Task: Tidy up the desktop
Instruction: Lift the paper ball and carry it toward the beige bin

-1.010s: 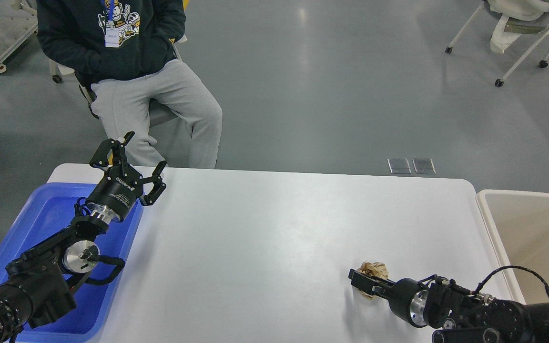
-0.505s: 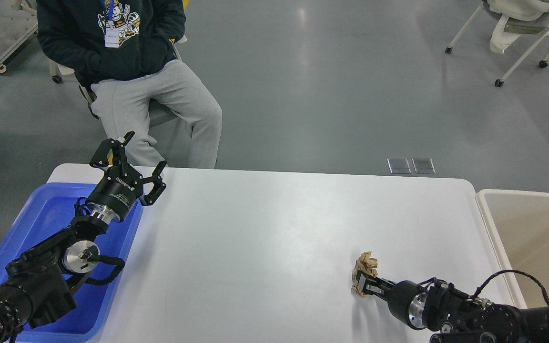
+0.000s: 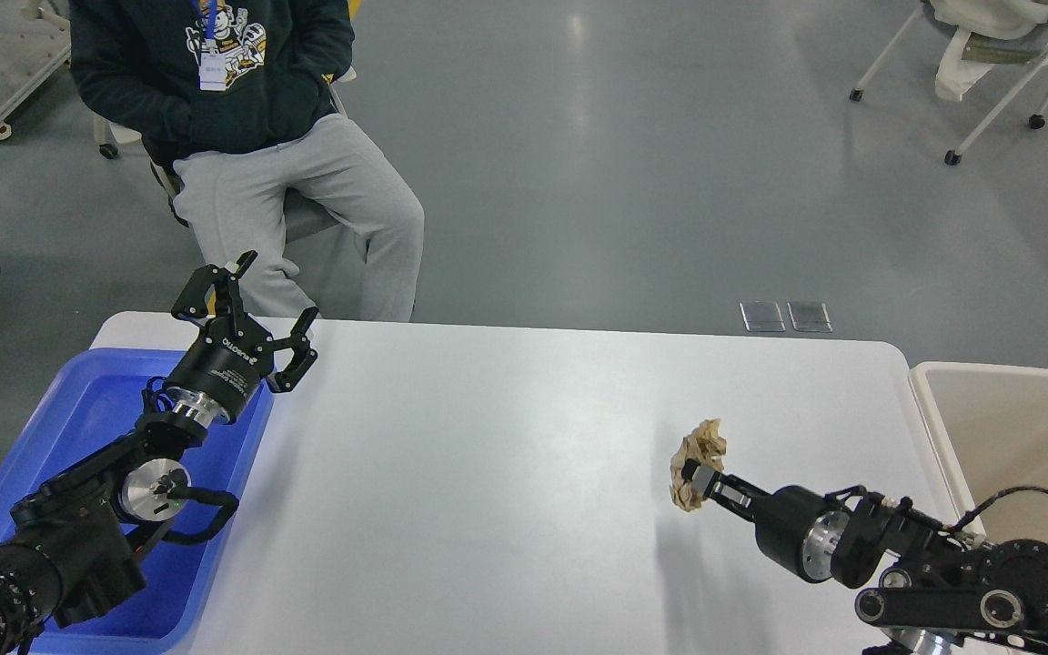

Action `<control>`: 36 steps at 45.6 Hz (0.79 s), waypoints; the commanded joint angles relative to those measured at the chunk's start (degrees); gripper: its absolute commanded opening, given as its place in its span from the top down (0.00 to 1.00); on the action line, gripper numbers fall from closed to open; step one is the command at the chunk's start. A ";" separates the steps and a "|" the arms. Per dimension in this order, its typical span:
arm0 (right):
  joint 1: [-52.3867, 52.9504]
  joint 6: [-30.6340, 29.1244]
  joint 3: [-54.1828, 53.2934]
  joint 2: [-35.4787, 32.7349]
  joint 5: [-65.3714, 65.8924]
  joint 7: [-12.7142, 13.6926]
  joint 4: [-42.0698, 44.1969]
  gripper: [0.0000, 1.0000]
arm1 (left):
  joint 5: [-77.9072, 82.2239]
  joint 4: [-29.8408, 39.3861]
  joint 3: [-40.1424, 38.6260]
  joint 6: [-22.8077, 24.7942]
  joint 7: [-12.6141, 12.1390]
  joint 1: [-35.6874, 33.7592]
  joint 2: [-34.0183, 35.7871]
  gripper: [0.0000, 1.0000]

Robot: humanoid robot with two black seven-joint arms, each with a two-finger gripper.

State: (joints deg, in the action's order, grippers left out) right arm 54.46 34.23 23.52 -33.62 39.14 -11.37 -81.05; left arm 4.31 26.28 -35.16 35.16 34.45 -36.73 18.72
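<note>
The desktop [image 3: 506,455] is a wide white table with rounded corners. My right gripper [image 3: 695,477] is shut on a crumpled brown paper ball [image 3: 699,452] and holds it up off the table, right of centre. Its shadow falls on the table below. My left gripper [image 3: 256,314] is open and empty, raised above the far corner of the blue tray [image 3: 87,428] at the table's left end.
A beige bin [image 3: 1015,446] stands against the table's right end. A seated person [image 3: 260,136] is just beyond the far left edge of the table. An office chair [image 3: 1006,55] stands at the far right.
My right gripper has closed on the paper ball and lifted it up off the table, moving away from me. The left arm has not moved.
</note>
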 commanded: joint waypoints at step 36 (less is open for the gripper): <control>18.93 -28.07 -4.97 -26.23 -21.90 3.80 13.97 1.00 | 0.00 0.00 0.00 0.00 0.00 0.00 0.00 0.00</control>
State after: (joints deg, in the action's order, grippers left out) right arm 72.90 12.56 19.41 -58.29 26.94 -10.13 -82.36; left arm 4.30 26.29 -35.16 35.16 34.46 -36.74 18.72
